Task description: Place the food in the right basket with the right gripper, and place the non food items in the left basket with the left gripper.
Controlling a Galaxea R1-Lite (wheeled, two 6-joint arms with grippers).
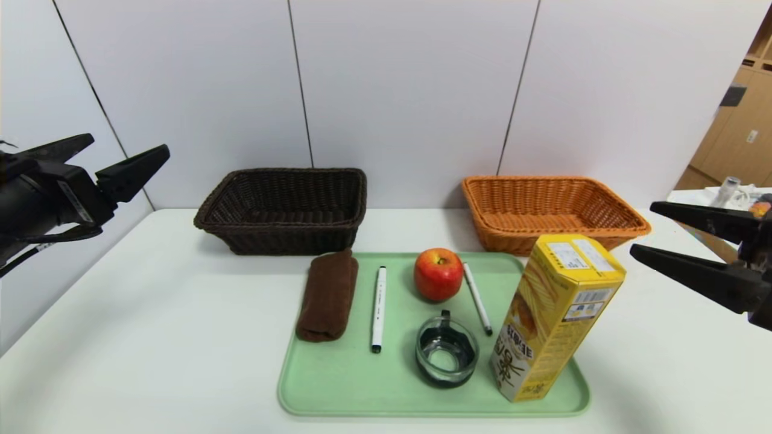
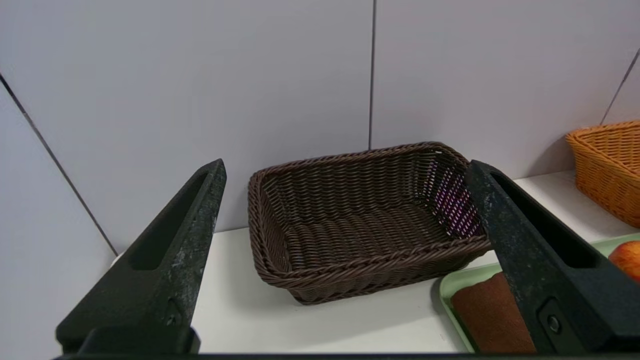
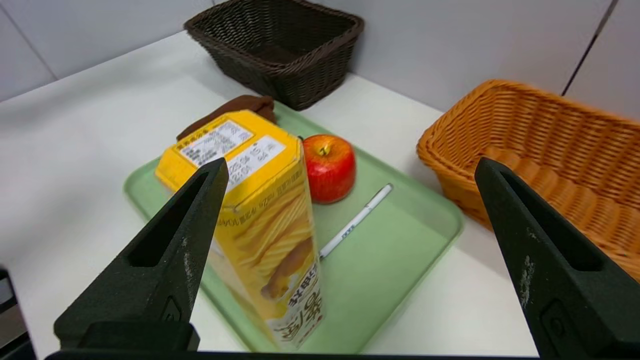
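On a green tray (image 1: 350, 386) lie a rolled brown towel (image 1: 329, 295), two white pens (image 1: 378, 307) (image 1: 477, 297), a red-yellow apple (image 1: 438, 274) and a clear glass cup (image 1: 446, 352). A tall yellow snack box (image 1: 558, 313) stands at the tray's right end. The dark brown left basket (image 1: 283, 235) and the orange right basket (image 1: 512, 238) sit behind the tray, both with nothing in them. My left gripper (image 1: 128, 144) hovers open at the far left, pointing at the dark basket (image 2: 350, 270). My right gripper (image 1: 644, 229) hovers open to the right of the snack box (image 3: 265, 215).
The white table runs back to a grey panelled wall just behind the baskets. Bare tabletop lies left of the tray and along its front. Wooden cabinets and a cluttered side table stand beyond the right edge.
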